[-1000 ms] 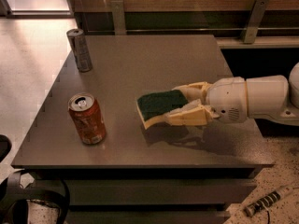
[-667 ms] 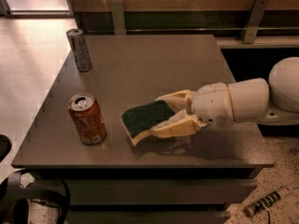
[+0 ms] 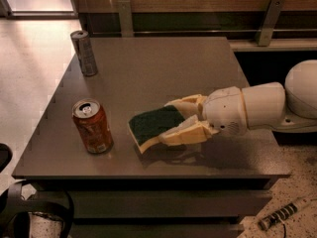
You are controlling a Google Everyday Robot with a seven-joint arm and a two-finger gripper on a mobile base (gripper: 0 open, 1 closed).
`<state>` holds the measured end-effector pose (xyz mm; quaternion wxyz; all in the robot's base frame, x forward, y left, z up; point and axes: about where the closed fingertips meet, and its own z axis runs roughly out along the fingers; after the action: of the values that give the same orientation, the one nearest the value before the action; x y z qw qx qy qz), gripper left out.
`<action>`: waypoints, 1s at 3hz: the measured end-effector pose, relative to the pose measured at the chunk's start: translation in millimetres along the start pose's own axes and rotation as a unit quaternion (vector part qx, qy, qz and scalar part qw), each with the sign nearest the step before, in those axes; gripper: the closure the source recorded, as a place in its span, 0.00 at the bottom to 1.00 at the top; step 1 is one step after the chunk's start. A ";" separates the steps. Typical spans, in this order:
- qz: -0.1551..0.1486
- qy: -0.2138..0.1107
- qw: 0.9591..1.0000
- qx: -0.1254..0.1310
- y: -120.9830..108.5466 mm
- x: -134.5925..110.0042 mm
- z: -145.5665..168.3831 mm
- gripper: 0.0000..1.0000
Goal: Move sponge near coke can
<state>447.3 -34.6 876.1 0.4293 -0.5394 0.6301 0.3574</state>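
Your arm (image 3: 260, 105) comes in from the right edge of the view and reaches leftward, low over the front half of the counter (image 3: 148, 68). The white forearm lies nearly level, with a rounded joint housing showing at the far right. The wrist ends in a white rounded section, and the claw (image 3: 168, 124) points left from it, toward the coke can (image 3: 92, 127).

The claw is opening to let go of the sponge (image 3: 153, 123). One of its tan fingers (image 3: 190, 103) lies along the sponge's far edge and the other runs along its near edge, so the right part of the sponge sits between them. The sponge is tilted, with its dark green top facing up and toward you and a strip of yellow foam showing along the left and lower edges. A shadow lies on the counter beneath the sponge and claw. You cannot tell whether the sponge's lowest corner touches the surface.

The coke can stands upright near the counter's front left corner, with its silver top and pull tab visible. It is just left of the sponge, near it but not touching. A taller grey can (image 3: 83, 52) stands upright towards the back left corner, well apart from both.
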 end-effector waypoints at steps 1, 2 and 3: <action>-0.001 0.000 1.000 -0.002 1.0 -1.1 1.5 0.28; -0.002 0.001 1.000 -0.003 1.9 -2.1 3.1 0.05; -0.003 0.001 1.000 -0.004 2.5 -2.7 3.9 0.00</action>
<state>445.6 -29.5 877.1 0.4273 -0.5435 0.6275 0.3581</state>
